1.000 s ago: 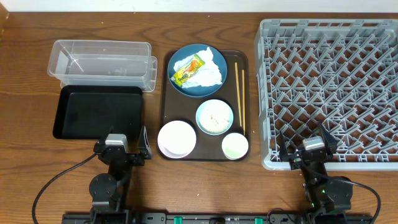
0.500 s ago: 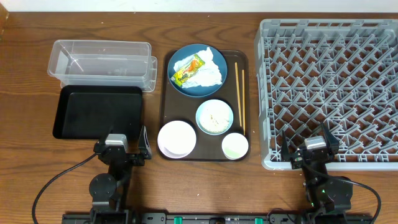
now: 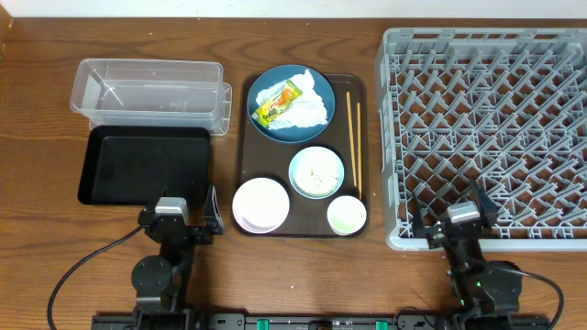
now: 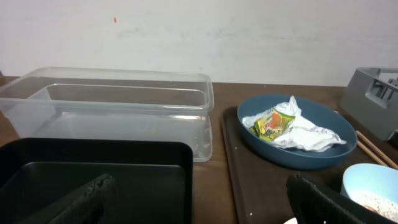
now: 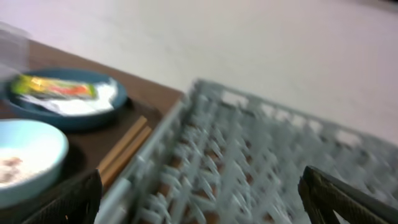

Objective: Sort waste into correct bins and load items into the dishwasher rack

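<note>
The right gripper (image 3: 451,218) has nudged slightly over the dishwasher rack's front edge; it and the left gripper (image 3: 179,216) gape wide, empty.

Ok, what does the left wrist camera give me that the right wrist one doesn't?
Only the left wrist view: the black tray. Only the right wrist view: the inside of the dishwasher rack; the left sees just an outer corner. Both: the clear tub (just its edge in the right view), the dark-blue dish with the snack wrapper, the light-blue bowl and the chopsticks, blurred in the right view.
</note>
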You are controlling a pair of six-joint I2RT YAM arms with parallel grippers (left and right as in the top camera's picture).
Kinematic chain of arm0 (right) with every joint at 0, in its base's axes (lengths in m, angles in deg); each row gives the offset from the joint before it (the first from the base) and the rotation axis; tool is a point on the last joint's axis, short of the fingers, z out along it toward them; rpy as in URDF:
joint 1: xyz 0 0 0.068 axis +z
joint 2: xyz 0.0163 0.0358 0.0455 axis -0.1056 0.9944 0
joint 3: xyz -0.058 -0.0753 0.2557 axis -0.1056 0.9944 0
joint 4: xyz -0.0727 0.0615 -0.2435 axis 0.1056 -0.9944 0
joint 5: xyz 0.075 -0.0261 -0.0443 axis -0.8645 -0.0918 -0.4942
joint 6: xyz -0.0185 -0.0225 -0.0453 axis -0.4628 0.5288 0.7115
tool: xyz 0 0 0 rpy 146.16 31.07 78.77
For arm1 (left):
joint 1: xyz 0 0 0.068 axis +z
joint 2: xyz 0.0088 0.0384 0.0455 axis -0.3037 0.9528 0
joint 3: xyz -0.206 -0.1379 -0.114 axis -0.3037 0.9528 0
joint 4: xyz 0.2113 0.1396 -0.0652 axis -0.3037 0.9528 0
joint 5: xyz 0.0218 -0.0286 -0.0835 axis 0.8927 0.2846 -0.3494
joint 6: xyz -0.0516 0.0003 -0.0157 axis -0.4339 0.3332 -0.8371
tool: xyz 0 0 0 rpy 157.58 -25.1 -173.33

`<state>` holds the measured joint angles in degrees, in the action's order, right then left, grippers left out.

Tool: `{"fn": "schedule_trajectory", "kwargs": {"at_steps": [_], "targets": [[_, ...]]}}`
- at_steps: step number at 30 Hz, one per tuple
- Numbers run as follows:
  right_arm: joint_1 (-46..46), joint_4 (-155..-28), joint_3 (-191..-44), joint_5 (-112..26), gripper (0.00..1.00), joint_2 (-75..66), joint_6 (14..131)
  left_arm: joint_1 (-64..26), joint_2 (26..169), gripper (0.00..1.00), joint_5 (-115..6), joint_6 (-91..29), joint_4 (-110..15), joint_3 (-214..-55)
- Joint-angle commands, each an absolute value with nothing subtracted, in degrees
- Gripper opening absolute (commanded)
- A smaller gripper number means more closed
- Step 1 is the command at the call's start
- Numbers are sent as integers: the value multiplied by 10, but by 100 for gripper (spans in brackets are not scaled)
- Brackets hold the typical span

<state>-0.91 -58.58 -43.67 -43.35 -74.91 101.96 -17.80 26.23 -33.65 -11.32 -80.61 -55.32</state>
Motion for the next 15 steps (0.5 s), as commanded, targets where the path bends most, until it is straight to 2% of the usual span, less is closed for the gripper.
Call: {"fn": "schedule_trajectory", "kwargs": {"at_steps": [1, 8, 15], "targets": [[-12, -568, -436, -504, 99, -752, 1013, -180, 259, 90, -362, -110, -793, -546], [-12, -536, -455, -506, 99, -752, 1009, -180, 259, 90, -414, -110, -863, -558], [-12, -571, -526, -506, 99, -733, 1010, -180, 267, 90, -417, -109, -872, -612]]}}
